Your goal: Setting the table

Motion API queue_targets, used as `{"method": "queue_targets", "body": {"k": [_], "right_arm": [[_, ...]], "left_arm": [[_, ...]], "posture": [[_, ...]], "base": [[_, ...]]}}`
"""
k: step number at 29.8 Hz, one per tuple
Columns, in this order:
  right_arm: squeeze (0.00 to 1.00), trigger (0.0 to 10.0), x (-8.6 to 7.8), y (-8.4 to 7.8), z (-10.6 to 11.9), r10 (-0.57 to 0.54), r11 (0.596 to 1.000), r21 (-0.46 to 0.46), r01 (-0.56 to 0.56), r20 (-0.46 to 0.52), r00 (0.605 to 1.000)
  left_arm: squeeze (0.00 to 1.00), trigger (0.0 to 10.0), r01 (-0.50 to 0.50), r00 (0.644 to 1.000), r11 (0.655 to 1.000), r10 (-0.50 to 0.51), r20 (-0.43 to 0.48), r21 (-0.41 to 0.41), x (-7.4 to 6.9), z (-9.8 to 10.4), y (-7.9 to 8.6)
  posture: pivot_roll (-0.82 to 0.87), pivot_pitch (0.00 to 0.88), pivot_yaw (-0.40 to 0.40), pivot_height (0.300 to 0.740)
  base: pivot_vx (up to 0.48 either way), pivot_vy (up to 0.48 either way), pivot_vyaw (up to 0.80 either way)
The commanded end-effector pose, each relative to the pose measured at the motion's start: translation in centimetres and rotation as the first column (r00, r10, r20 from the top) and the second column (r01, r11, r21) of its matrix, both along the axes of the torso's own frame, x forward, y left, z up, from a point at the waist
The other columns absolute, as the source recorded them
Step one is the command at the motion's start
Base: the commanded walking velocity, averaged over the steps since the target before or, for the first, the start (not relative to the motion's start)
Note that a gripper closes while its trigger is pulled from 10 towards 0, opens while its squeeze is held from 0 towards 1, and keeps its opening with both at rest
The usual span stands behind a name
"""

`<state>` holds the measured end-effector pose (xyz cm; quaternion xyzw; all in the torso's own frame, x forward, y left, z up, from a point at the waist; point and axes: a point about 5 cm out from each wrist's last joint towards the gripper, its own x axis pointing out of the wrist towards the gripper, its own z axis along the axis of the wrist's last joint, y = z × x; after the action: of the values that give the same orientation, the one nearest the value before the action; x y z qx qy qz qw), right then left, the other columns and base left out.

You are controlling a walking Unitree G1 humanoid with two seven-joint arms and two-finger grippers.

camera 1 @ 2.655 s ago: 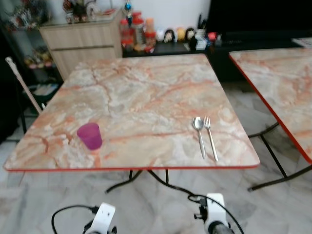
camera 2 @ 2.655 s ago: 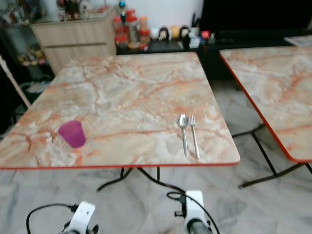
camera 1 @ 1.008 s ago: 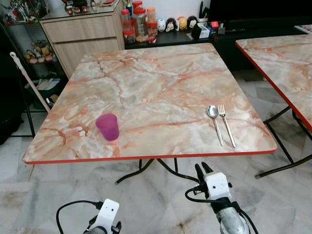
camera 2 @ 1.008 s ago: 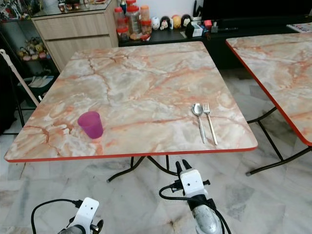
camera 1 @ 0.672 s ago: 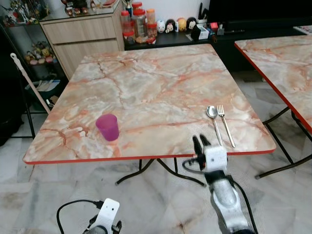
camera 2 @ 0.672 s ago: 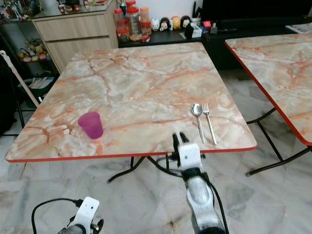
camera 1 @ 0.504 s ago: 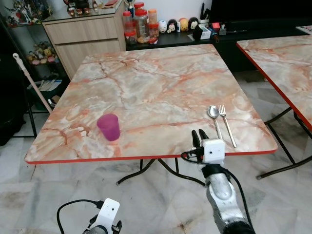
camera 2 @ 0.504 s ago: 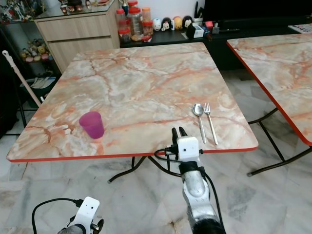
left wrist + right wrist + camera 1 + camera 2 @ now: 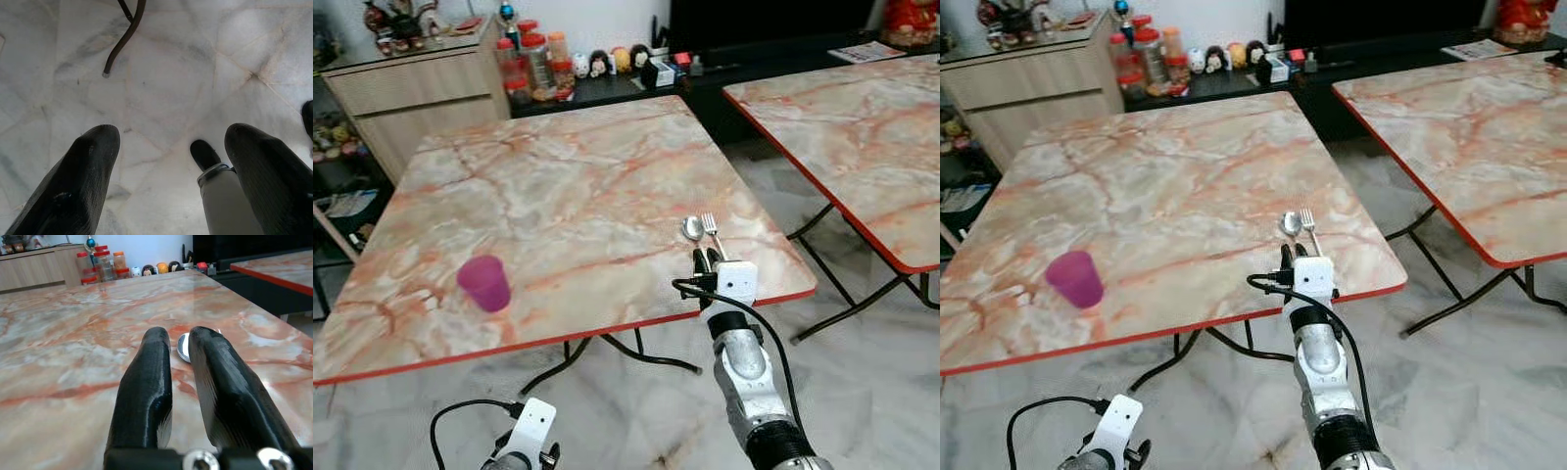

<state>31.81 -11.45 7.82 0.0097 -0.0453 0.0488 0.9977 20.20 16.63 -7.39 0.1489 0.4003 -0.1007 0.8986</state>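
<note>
A spoon (image 9: 691, 228) and fork (image 9: 712, 231) are laid side by side near the marble table's (image 9: 558, 176) front right edge. The right gripper (image 9: 180, 345) is held just short of the spoon's bowl, its fingers nearly closed on nothing. A purple cup (image 9: 484, 283) is set well apart. The left gripper (image 9: 168, 161) is hung spread above the floor.

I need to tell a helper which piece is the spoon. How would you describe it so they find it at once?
Start at the marble table in front of the robot and go to its near right corner, just past the right gripper. Two pieces of cutlery lie side by side there. The spoon is the left one, with a round bowl, while the fork has tines.
</note>
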Motion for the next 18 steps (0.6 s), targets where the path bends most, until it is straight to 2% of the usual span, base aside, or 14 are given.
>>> {"method": "queue_targets", "body": {"k": [1, 4, 18], "right_arm": [[0.0, 10.0, 0.42, 0.72, 0.35, 0.017, 1.0, 0.02, -0.017, -0.004, 1.0], [0.0, 10.0, 0.43, 0.78, 0.37, 0.023, 0.999, 0.023, -0.023, -0.003, 1.0], [0.0, 10.0, 0.55, 0.9, 0.72, 0.028, 0.999, 0.016, -0.028, 0.018, 0.999]], "left_arm": [[0.0, 10.0, 0.015, 1.0, 1.0, -0.014, -0.018, 0.016, -0.39, -0.21, 0.27], [0.0, 10.0, 0.017, 1.0, 1.0, -0.016, -0.02, 0.015, -0.44, -0.24, 0.21], [0.0, 10.0, 0.013, 1.0, 1.0, -0.013, -0.022, 0.011, -0.48, -0.27, 0.15]], "posture": [[-0.01, 0.0, 0.09, 0.74], [-0.01, 0.0, 0.087, 0.74], [0.0, 0.0, 0.086, 0.74]], "base": [[0.262, 0.0, -0.42], [0.262, 0.0, -0.59], [0.262, 0.0, 0.0]]}}
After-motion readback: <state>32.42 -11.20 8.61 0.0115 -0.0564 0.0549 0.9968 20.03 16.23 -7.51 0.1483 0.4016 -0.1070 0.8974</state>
